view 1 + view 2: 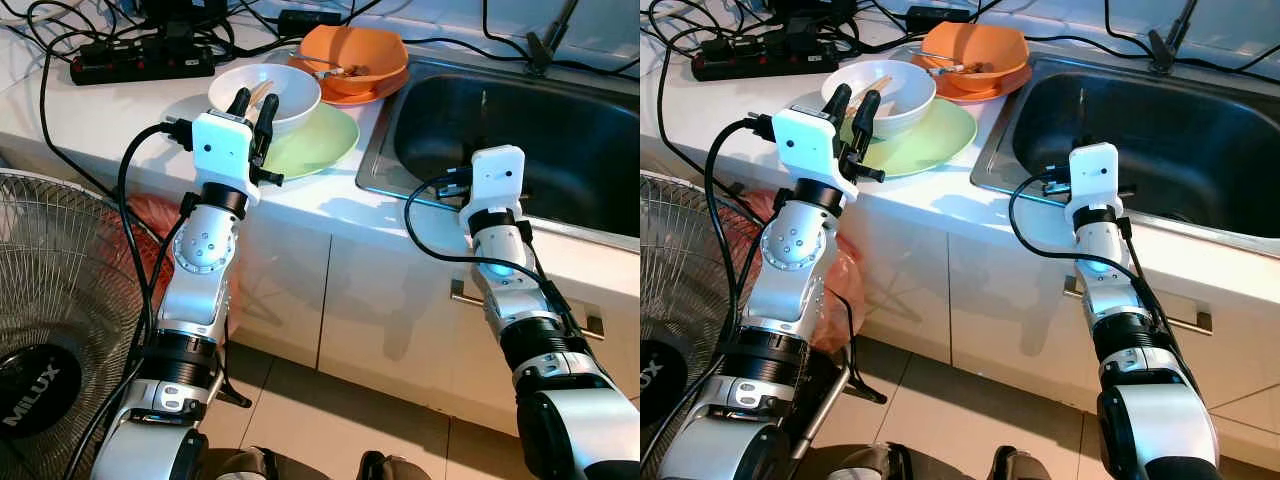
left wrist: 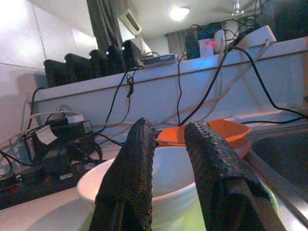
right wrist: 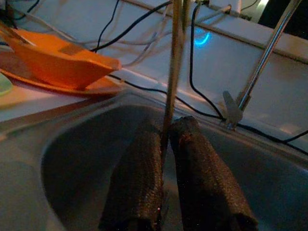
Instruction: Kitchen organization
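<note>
White bowl (image 1: 268, 92) on the counter (image 1: 100, 120), sitting on a green plate (image 1: 315, 142), chopsticks (image 1: 262, 92) lying inside. Just behind it an orange bowl (image 1: 356, 55) on an orange plate (image 1: 340, 97), utensil inside, too small to identify. Sink basin (image 1: 520, 140) directly beside the stack, looks bare.

Left gripper (image 1: 252, 110) raised at the near rim of the white bowl, fingers (image 2: 129, 183) apart with a narrow gap, nothing between them; touching the rim or not, cannot tell. Right gripper (image 3: 166, 159) over the sink, fingers pressed together on thin stick-like pieces (image 3: 174, 57) standing upright, probably another pair of chopsticks.

Handling guess: white bowl likely ceramic, rigid, moderately heavy, glazed and slippery, breakable if dropped or knocked against the sink edge. Best hold likely a pinch across the rim wall, one finger inside, one outside, on the near side away from the chopsticks. Loose chopsticks may roll or slide out if the bowl tilts. Green plate underneath may drag or shift when the bowl lifts. Sticks in the right gripper light and stiff, prone to pivoting in a pinch.

Power strip (image 1: 140, 62) and tangled black cables (image 1: 180, 25) at the back of the counter. Fan (image 1: 55, 330) on the floor, left of the left arm.
</note>
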{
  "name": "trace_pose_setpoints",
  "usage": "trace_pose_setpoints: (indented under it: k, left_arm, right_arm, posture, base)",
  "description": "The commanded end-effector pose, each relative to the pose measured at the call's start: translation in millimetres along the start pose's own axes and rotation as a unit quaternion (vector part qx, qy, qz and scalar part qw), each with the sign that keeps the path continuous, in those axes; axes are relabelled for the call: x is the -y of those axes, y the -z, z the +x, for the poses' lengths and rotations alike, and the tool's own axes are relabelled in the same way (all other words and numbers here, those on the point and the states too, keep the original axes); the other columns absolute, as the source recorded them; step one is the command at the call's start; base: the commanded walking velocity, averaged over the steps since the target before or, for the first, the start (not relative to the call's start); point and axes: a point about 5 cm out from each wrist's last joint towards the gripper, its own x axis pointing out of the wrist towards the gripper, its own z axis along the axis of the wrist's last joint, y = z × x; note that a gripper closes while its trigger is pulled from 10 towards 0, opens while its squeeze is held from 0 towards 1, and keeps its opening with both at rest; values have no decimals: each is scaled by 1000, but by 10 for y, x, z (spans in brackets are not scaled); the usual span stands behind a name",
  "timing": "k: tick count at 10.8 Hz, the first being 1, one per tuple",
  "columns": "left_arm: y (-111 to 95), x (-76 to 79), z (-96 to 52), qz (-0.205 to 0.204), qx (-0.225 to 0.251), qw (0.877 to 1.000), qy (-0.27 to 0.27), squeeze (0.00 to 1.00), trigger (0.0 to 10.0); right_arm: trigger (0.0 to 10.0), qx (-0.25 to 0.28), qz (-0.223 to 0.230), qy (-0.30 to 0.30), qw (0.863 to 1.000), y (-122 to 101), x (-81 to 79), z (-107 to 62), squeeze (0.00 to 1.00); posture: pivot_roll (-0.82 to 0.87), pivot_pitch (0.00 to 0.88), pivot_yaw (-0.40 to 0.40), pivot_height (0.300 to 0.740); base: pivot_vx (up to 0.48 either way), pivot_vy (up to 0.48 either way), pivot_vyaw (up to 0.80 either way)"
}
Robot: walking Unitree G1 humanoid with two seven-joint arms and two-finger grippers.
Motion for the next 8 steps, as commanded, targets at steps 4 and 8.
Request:
trace_pose_setpoints:
  k: [4, 8]
  left_arm:
    - [2, 5, -7, 6, -2, 1000, -1, 0, 10000]
    - [177, 49, -96, 4, -36, 999, 11, 0, 10000]
  right_arm:
    - [10000, 6, 0, 6, 1000, -15, 8, 21, 0]
    - [10000, 5, 2, 8, 1000, 3, 7, 9, 0]
  posture:
    - [42, 105, -10, 740]
    - [39, 99, -8, 740]
  base:
    - [0, 0, 0]
    - [0, 0, 0]
